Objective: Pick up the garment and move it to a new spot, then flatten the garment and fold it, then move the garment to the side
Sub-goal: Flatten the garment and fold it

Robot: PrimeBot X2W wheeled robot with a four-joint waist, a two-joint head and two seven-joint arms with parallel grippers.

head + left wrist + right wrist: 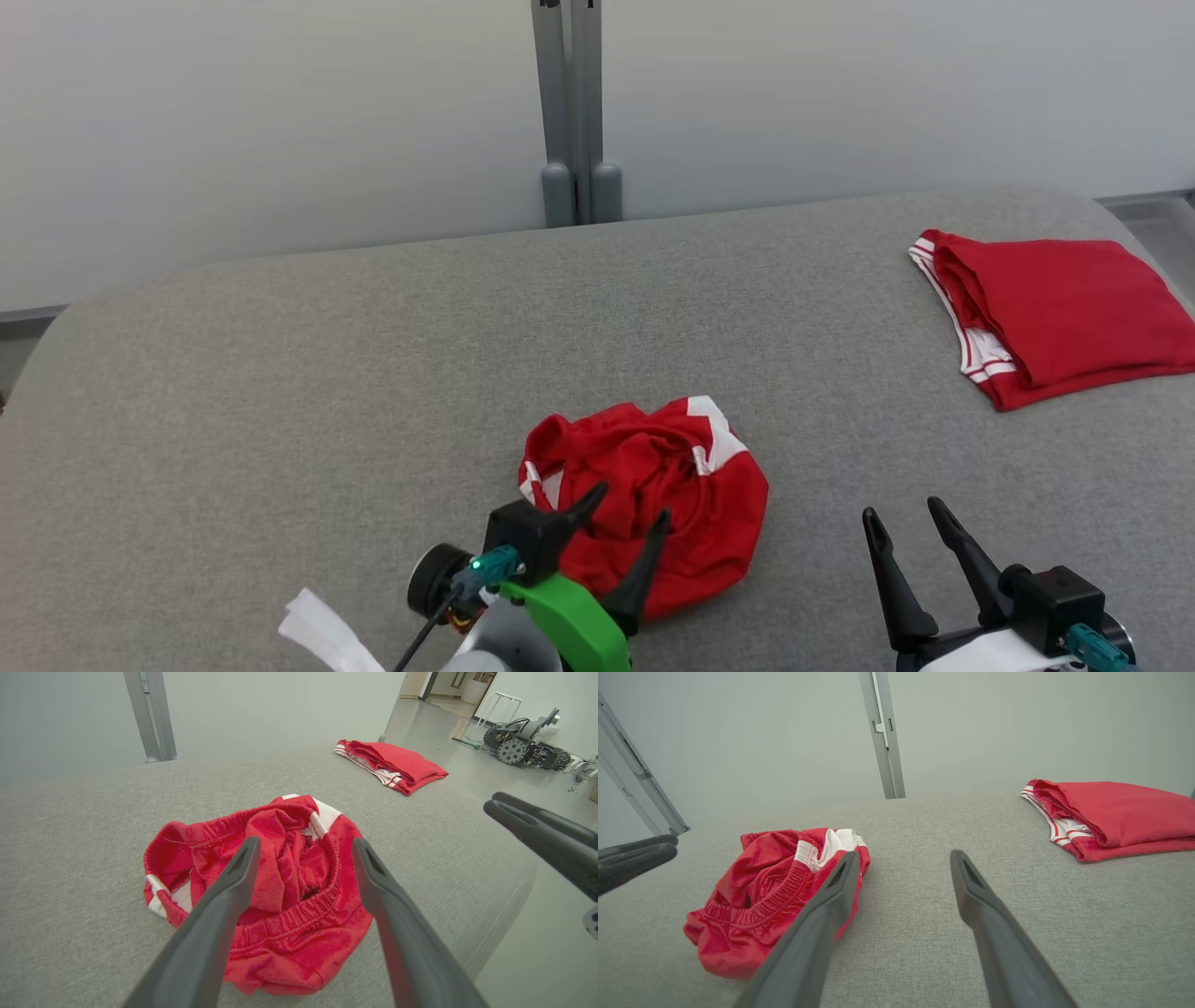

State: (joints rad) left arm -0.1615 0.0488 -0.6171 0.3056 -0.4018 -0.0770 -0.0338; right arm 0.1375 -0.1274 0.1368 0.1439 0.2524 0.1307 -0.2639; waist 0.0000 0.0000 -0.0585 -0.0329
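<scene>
The garment lies crumpled in a heap on the grey padded table, near its front middle. It is red with white patches and a gathered, elastic-looking band. My left gripper hovers open over the heap's near side, a finger on either side of the folds, nothing pinched between them. My right gripper stands open over bare table to the right of the heap. The garment sits left of its left finger, apart from it.
A second red garment with narrow white striped bands lies folded at the table's far right corner. A grey post stands behind the table against the pale wall. The table's right edge drops to the floor, where a wheeled machine is parked.
</scene>
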